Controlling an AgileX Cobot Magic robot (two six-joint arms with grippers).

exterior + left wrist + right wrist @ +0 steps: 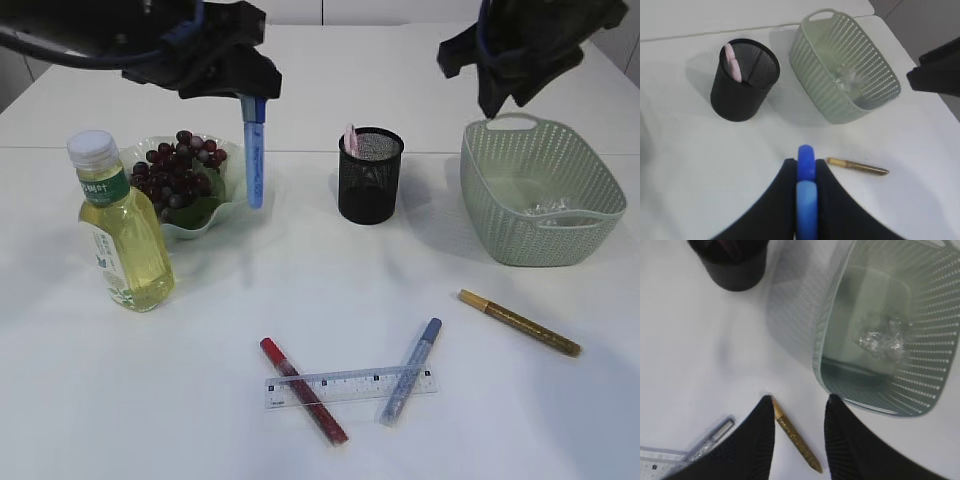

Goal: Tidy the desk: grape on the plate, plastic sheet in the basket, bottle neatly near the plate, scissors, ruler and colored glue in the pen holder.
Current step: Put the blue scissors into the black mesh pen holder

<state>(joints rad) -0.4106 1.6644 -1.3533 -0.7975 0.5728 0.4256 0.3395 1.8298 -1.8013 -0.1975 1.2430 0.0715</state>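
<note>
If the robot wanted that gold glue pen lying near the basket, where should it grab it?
Probably mid-barrel, from straight above, jaws across its width. The gold glue pen lies flat and slanted on the table, apart from the basket. The open right gripper hangs above it.

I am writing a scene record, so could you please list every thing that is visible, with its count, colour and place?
bottle: 1, yellow liquid, white cap, front of plate, left.
plate: 1, pale green, back left.
grapes: 1 bunch, dark red, on plate.
pen holder: 1, black mesh, centre back; something pink inside.
basket: 1, pale green, right.
plastic sheet: 1, clear, crumpled, in basket.
ruler: 1, clear, front centre.
red glue pen: 1, across ruler.
silver-blue glue pen: 1, across ruler.
gold glue pen: 1, front right.
blue glue pen: 1, held in the air.
left gripper: shut on blue glue pen.
right gripper: open, empty.
</note>
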